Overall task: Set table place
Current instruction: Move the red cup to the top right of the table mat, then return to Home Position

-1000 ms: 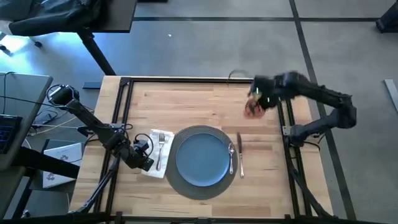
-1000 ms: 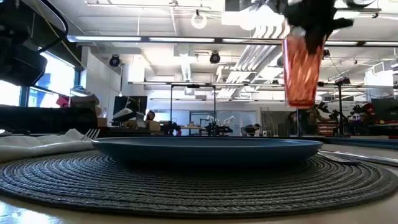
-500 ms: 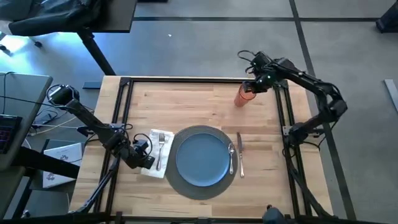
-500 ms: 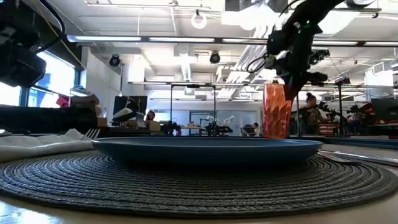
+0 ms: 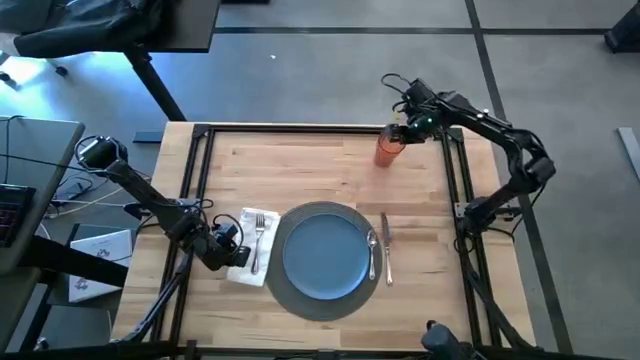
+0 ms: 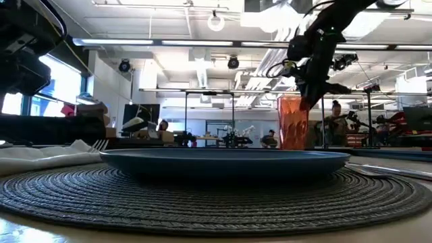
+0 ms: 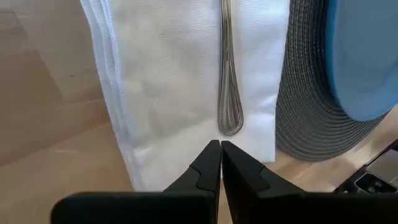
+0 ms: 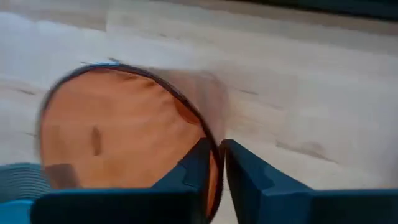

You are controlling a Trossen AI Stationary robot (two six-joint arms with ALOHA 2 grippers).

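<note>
Upper right of the table (image 5: 300, 165), the right gripper (image 5: 404, 133) pinches the orange cup's (image 5: 389, 149) rim. The left gripper (image 5: 232, 254) — fingers pressed together — hovers over the napkin (image 5: 252, 258), lower left.

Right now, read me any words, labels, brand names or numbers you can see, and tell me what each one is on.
No readable text in any view.
The orange cup, napkin, fork, plate and table bear no lettering.
Anything on equipment in the room behind the table in the low view is too small to read.

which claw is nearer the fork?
Left. The left claw sits shut just off the fork handle's end, over the napkin; the right claw is across the table at the cup.
</note>
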